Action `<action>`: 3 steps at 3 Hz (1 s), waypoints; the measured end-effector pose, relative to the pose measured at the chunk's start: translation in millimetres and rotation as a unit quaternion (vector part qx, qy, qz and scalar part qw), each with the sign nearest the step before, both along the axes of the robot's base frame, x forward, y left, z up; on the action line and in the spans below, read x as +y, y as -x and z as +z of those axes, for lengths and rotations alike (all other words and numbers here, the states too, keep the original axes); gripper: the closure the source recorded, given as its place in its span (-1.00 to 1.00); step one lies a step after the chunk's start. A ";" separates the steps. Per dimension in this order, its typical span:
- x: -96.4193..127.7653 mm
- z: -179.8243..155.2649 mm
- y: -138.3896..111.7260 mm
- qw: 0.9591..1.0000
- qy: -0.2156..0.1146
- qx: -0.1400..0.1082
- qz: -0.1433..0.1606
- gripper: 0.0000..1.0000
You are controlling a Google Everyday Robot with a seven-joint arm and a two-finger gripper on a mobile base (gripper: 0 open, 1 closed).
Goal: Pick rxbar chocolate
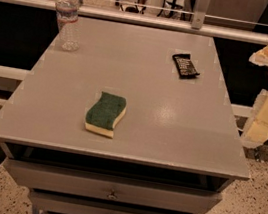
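Note:
The rxbar chocolate [185, 66] is a small flat black bar with white print. It lies flat on the grey table top [162, 118], at the far right. My gripper [261, 126] hangs at the right edge of the view, beside the table's right edge and off the top. It is to the right of the bar and nearer the front, and holds nothing that I can see.
A green-and-yellow sponge [105, 114] lies near the front middle of the table. A clear plastic water bottle [67, 17] stands upright at the far left corner. Drawers [113, 189] sit under the top. A rail [138, 18] runs behind the table.

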State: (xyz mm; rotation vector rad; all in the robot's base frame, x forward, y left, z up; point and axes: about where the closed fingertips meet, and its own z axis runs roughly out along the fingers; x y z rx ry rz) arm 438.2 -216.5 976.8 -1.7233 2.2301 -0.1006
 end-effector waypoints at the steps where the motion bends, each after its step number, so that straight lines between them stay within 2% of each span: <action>1: 1.6 0.0 -3.1 1.000 -0.002 -0.006 -0.001 -1.00; 2: 6.2 -14.8 -38.6 0.999 -0.009 -0.031 -0.027 -1.00; 3: 14.3 -34.8 -92.5 0.996 -0.025 -0.055 -0.065 -1.00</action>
